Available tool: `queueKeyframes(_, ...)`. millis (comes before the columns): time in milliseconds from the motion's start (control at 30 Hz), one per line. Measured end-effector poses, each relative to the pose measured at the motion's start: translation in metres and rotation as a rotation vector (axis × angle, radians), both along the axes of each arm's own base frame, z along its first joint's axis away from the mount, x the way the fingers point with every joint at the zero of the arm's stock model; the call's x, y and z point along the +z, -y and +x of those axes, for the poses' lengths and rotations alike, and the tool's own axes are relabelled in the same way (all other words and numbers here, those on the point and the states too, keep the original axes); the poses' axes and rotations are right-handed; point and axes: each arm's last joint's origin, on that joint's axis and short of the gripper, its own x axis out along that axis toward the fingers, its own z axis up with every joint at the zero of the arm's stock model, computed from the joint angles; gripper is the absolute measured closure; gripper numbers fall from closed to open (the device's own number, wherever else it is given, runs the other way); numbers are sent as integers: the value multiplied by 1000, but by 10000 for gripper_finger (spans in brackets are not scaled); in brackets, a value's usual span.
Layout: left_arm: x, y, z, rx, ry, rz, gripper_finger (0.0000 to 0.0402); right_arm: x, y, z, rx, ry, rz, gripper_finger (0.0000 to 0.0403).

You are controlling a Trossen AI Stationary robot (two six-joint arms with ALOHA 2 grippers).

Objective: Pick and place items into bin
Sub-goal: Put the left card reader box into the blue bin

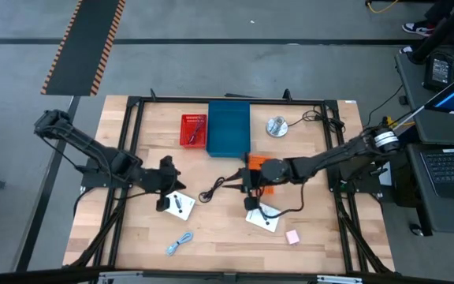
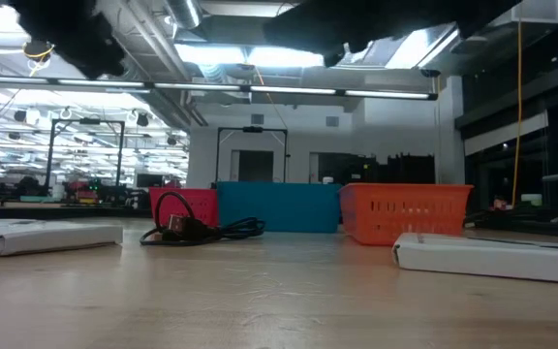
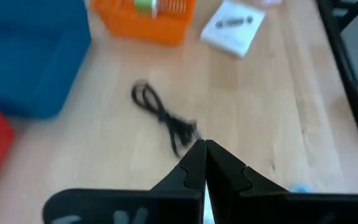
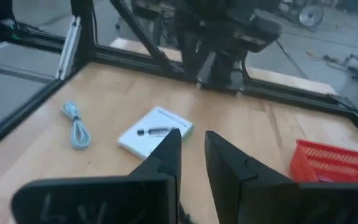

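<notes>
Three bins point(image 1: 228, 128) sit at the desk's point(image 1: 219, 244) rear; coiled cable point(image 1: 213, 189) lies between two cards point(image 1: 181, 205).

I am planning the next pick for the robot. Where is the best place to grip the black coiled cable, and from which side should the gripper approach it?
Probably from straight above, at the black coiled cable middle, where its strands bunch together. It lies flat and loose on the wooden table, so a side approach would only push it. The fingers should close across the bundle. The left gripper, shut, is nearest.
</notes>
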Motion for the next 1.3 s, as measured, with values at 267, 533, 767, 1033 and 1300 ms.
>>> queueKeyframes(267, -5, 22, -7, 62, -197, -137, 400, -4, 7, 39, 62, -32, -12, 340)
queueKeyframes(533, -28, 39, -6, 103, -386, -171, 400, -8, 1, 86, 103, -163, -144, 311)
queueKeyframes(767, -38, 44, -12, 127, -516, -191, 400, -21, -1, 100, 108, -216, -153, 305)
queueKeyframes(1033, -48, 45, -13, 173, -594, -144, 400, -24, -3, 101, 122, -219, -179, 305)
queueKeyframes(1300, -62, 49, -10, 170, -675, -116, 400, -25, -17, 98, 168, -229, -219, 305)
